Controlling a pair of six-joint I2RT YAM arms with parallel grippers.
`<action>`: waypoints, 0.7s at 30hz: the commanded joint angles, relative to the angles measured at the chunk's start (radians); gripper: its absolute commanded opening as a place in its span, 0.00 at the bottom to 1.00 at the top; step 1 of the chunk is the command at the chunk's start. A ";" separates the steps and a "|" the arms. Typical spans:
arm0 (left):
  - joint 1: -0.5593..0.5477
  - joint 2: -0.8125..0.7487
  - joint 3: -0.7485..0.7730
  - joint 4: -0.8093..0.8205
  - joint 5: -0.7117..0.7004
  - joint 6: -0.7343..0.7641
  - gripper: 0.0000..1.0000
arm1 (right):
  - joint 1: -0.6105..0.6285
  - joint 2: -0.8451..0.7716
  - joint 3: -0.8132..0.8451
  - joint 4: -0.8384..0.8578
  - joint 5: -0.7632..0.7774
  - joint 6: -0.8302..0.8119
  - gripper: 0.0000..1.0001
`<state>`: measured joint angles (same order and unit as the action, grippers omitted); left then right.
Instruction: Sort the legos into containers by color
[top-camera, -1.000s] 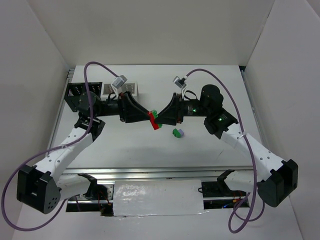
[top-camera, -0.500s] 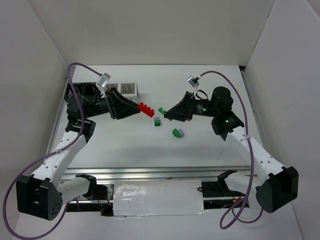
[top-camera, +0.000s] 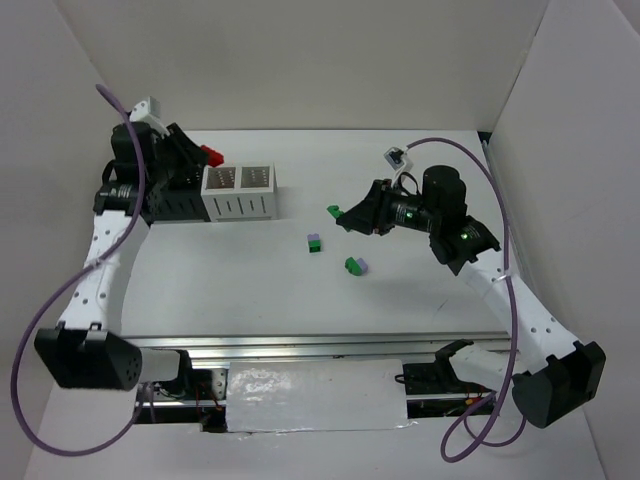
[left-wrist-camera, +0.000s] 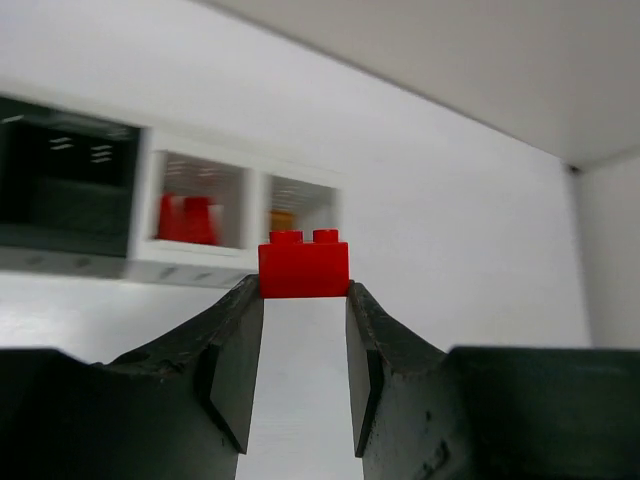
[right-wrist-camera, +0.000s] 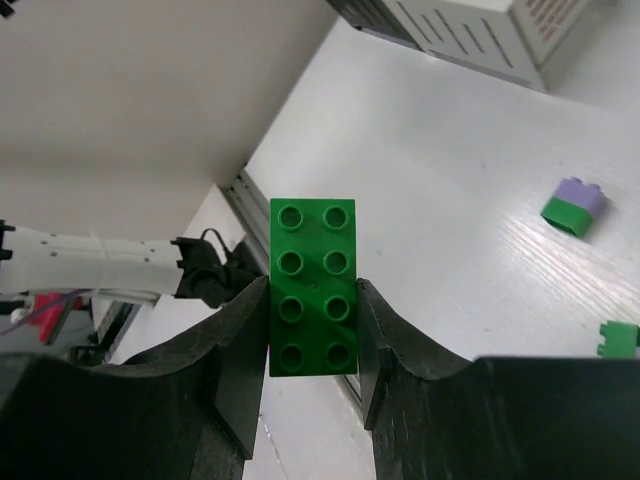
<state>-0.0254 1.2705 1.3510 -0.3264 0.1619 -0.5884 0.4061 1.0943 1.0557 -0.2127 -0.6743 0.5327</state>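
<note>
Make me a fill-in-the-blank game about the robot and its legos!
1. The left gripper pinches a little brick that is ____.
2. The green brick in the right gripper shows ____ studs.
3. On the table, a lavender brick sits on a ____ one.
4. The container beside the white containers is ____.

Missing words: red, eight, green, black.
</note>
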 joint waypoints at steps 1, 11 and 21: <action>0.058 0.153 0.114 -0.252 -0.245 0.064 0.00 | 0.008 -0.031 0.050 -0.126 0.104 -0.056 0.00; 0.059 0.395 0.304 -0.197 -0.268 0.070 0.00 | 0.014 -0.027 0.050 -0.191 0.097 -0.100 0.00; 0.058 0.452 0.263 -0.126 -0.170 0.052 0.09 | 0.016 0.024 0.067 -0.188 0.061 -0.099 0.00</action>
<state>0.0364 1.7035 1.6188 -0.5098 -0.0460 -0.5472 0.4141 1.1011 1.0660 -0.4065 -0.5926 0.4507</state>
